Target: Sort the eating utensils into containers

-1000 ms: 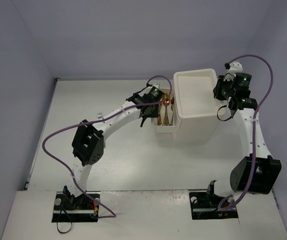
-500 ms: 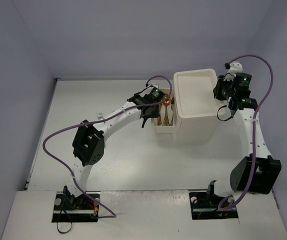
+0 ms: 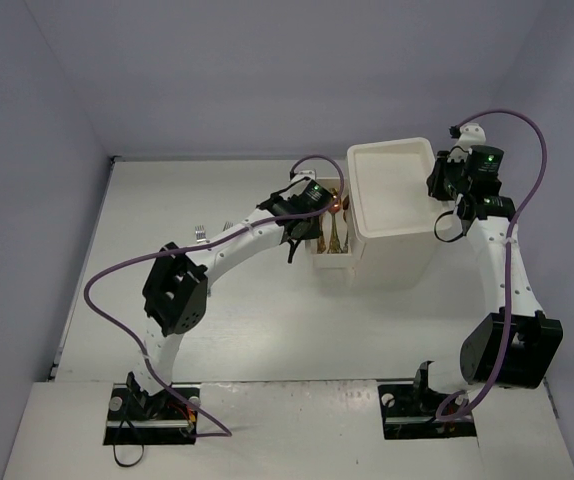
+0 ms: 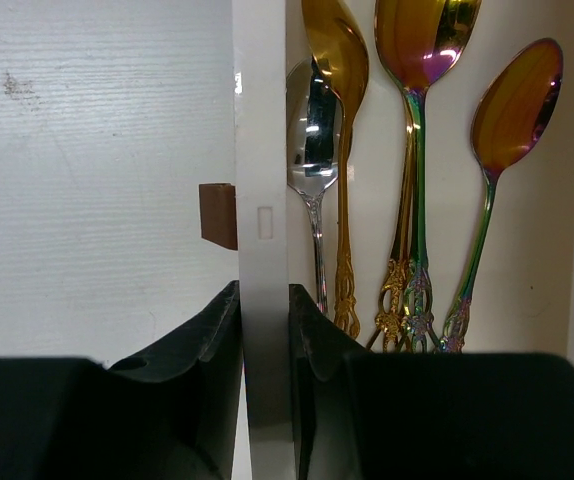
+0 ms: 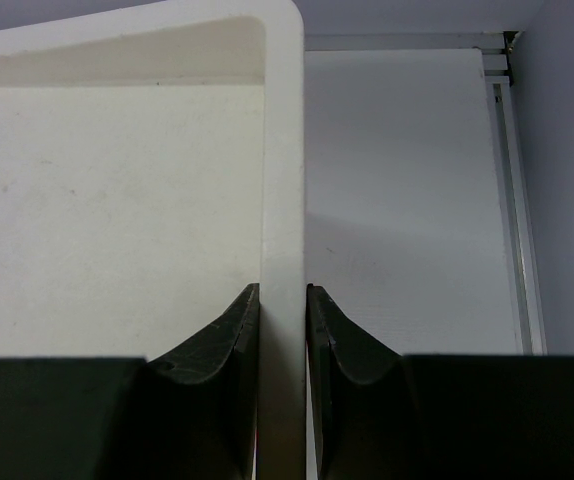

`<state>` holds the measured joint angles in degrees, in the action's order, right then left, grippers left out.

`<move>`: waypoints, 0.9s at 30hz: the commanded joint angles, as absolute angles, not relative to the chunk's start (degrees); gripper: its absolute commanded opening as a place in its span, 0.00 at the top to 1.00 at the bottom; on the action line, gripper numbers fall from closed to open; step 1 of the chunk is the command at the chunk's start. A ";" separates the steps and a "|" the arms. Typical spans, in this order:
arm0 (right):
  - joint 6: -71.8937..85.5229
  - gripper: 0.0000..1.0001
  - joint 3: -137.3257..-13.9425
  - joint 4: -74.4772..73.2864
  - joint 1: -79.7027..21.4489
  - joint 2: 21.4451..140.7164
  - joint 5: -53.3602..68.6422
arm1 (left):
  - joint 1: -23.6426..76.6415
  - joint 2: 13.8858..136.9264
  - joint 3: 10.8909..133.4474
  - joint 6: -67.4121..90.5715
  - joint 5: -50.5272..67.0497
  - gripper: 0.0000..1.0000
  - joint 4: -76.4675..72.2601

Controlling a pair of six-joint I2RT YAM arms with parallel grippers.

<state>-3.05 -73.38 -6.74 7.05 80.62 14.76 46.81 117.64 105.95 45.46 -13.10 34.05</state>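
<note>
The fingers (image 4: 217, 335) of the left gripper (image 4: 264, 300) are nearly closed, pinching the thin front wall of the pulled-out drawer (image 4: 262, 120), one finger outside it and one inside. The brown handle (image 4: 219, 214) juts from that wall just beyond the outer finger, over the white table (image 4: 87, 150). Inside the drawer the utensils lie side by side, bowls pointing away from the gripper: a silver spoon (image 4: 312, 130) closest to the front wall, a gold spoon (image 4: 339, 60) partly over it, then a rainbow-tinted spoon (image 4: 422, 40) beside a second gold handle, and a smaller rainbow spoon (image 4: 512, 105) near the far wall. The right gripper (image 5: 283, 300) is clamped tight on the right-hand rim of the drawer unit (image 5: 117, 200), its fingers (image 5: 229, 345) pressing either side of that white edge. From above, the drawer (image 3: 333, 262) sticks out of the left face of the tall unit (image 3: 392, 200), with the left gripper (image 3: 302, 215) at its outer end and the right gripper (image 3: 445, 190) at the unit's opposite side. Well to the left on the table lie small metal pieces (image 3: 199, 232), possibly forks, though they are too small to tell.
</note>
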 commanded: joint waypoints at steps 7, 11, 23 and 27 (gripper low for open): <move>2.10 1.00 -72.01 -11.16 5.71 81.27 16.85 | 49.52 106.18 99.97 51.30 -10.45 1.00 24.55; 2.82 1.00 -72.07 -11.09 5.79 81.29 15.80 | 48.82 105.36 98.53 51.57 -11.17 1.00 24.55; 3.52 1.00 -72.07 -11.07 5.89 81.21 16.26 | 50.35 109.13 103.27 52.21 -9.15 1.00 23.73; 3.60 1.00 -71.85 -10.99 5.89 81.01 16.35 | 51.09 110.52 105.86 52.25 -8.46 1.00 23.86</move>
